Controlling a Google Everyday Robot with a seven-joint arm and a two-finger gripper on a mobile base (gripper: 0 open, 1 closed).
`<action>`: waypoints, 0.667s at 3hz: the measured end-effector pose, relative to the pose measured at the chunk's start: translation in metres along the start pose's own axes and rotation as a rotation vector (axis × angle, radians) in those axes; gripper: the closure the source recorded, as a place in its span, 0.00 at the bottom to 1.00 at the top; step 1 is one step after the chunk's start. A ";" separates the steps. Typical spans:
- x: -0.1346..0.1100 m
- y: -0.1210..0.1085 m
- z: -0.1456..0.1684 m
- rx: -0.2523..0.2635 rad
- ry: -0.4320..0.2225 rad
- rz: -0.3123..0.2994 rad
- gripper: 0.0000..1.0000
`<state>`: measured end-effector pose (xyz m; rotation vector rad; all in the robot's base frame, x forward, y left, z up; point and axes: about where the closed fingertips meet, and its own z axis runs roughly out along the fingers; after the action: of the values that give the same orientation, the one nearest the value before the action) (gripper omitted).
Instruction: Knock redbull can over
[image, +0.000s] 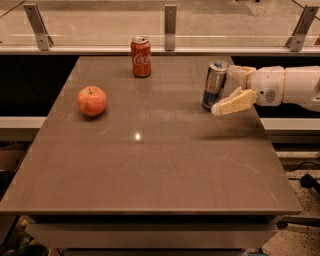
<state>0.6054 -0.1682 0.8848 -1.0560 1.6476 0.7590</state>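
Observation:
The redbull can (214, 85), slim, silver and blue, stands on the brown table (160, 165) at the right rear. Its top leans slightly to the right. My gripper (223, 90) reaches in from the right edge on a white arm and is open. One cream finger (234, 102) lies low by the can's base at its near right side. The other finger (240, 73) sits behind the can's upper right. The can stands at the mouth of the fingers, and I cannot tell whether they touch it.
A red Coca-Cola can (141, 56) stands at the back centre. A red apple (92, 100) lies at the left. A glass rail with metal posts (170, 20) runs behind the table. The table's right edge is just under my arm.

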 end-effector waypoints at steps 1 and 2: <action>0.000 -0.005 0.007 -0.017 -0.033 0.006 0.00; 0.001 -0.007 0.014 -0.030 -0.051 0.012 0.00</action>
<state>0.6175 -0.1597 0.8795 -1.0407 1.6050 0.8143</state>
